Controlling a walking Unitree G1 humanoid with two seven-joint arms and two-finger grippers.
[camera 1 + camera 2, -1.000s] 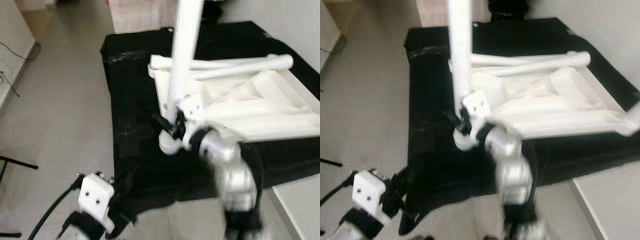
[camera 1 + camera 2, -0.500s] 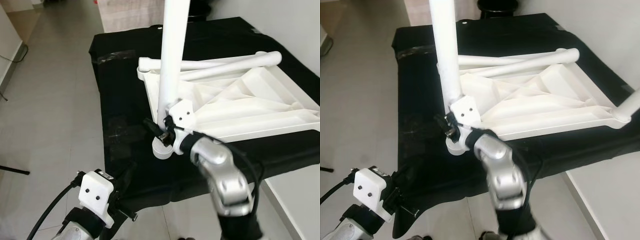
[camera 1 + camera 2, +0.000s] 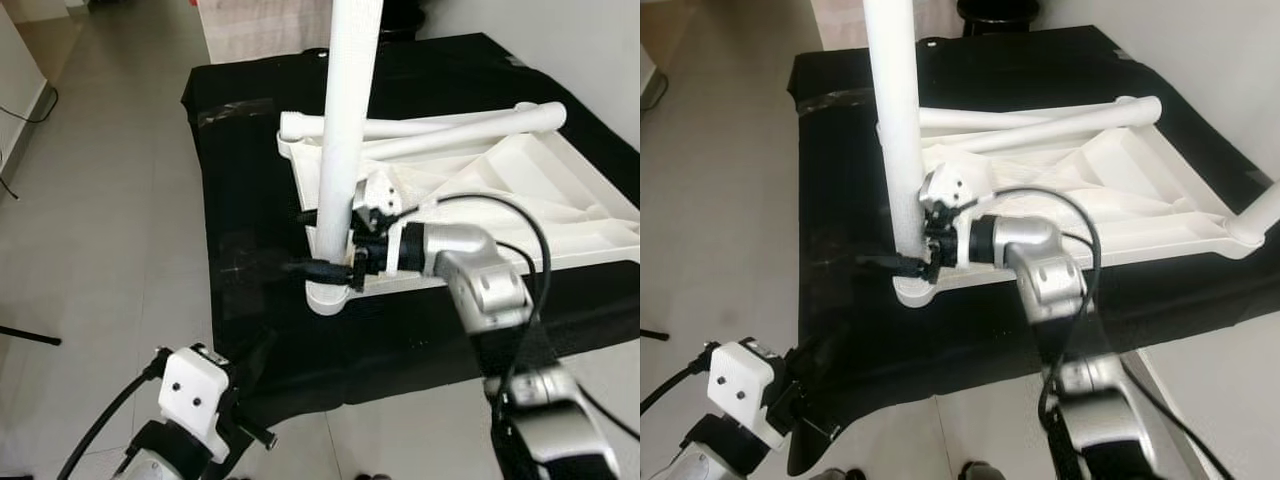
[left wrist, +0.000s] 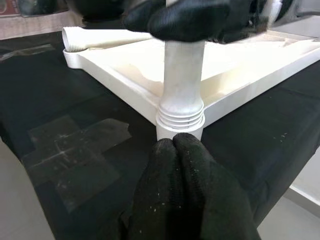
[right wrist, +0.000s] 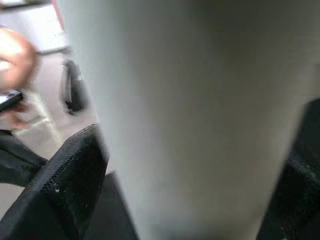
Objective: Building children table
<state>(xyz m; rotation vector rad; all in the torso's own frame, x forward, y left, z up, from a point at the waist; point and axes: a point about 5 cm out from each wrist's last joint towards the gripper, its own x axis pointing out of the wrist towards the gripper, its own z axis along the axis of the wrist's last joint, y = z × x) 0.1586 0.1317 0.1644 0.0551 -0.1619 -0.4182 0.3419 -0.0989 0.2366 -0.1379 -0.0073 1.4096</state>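
While my head camera looks down, I count one white plastic children's tabletop (image 3: 500,200) lying upside down on the counter (image 3: 250,200), which is draped in a black cloth. One white tubular table leg (image 3: 345,120) stands upright in the tabletop's near-left corner socket. Two more white tube legs (image 3: 450,125) lie crossed along its far edge. My right tool (image 3: 335,243) reaches in from the right and its two black fingers straddle the upright leg just above the socket, open around it. My left tool (image 3: 250,425) hangs low at the counter's near edge, over pale grey floor tiles (image 3: 100,200). A grey tape patch (image 3: 235,110) sits on the cloth at the far left.

From the other eye, a fourth white leg (image 3: 1260,212) rises at the tabletop's right corner, beside a white wall (image 3: 1220,60).

Through the left wrist camera, the left tool's two black fingertips (image 4: 187,150) are pressed together, clenched on nothing, and point at the threaded base of the upright leg.

Through the right wrist camera, the leg sits blurred between two black finger pads (image 5: 75,175), and a person's hand (image 5: 15,55) shows in the background.
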